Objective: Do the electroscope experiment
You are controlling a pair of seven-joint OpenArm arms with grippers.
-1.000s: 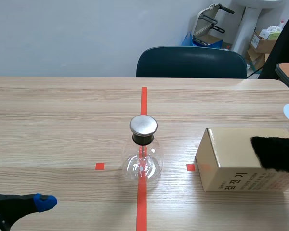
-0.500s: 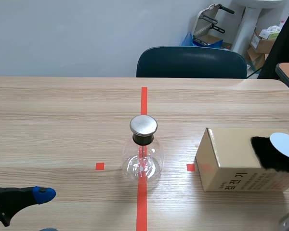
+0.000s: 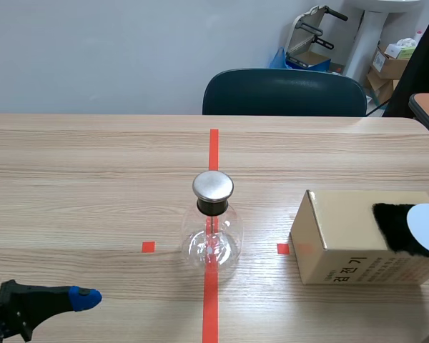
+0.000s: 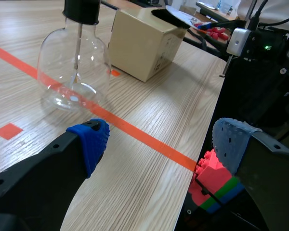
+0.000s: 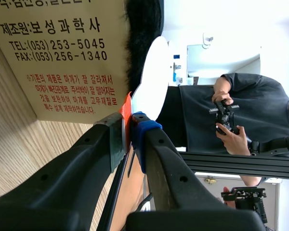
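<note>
Clamping a white disc [image 5: 151, 77] by its thin orange handle [image 5: 126, 109], my right gripper [image 5: 130, 124] is clenched, the handle pinched between the two pads. The disc hangs at the tabletop's right edge, right against the end of a tuft of black fur [image 3: 399, 227]; whether the two touch I cannot tell. The fur lies on top of a tan cardboard box [image 3: 343, 246], which sits near the right edge with printed lettering on its near side.

My left gripper [image 4: 161, 144] is released, its two fingers wide apart with nothing between them. It sits low by the tabletop's near left corner, and its blue pad [image 3: 84, 299] points toward the middle. Ahead of it, the glass flask [image 3: 213, 236] stands upright in the middle of the tabletop, on the orange-red tape line and well apart from both grippers. The flask has a black neck and a round metal cap [image 3: 213, 186], and a thin rod hangs down inside the clear bulb. The box stands near the flask on its right, not touching it. A dark chair [image 3: 284, 93] stands beyond the far edge.
</note>
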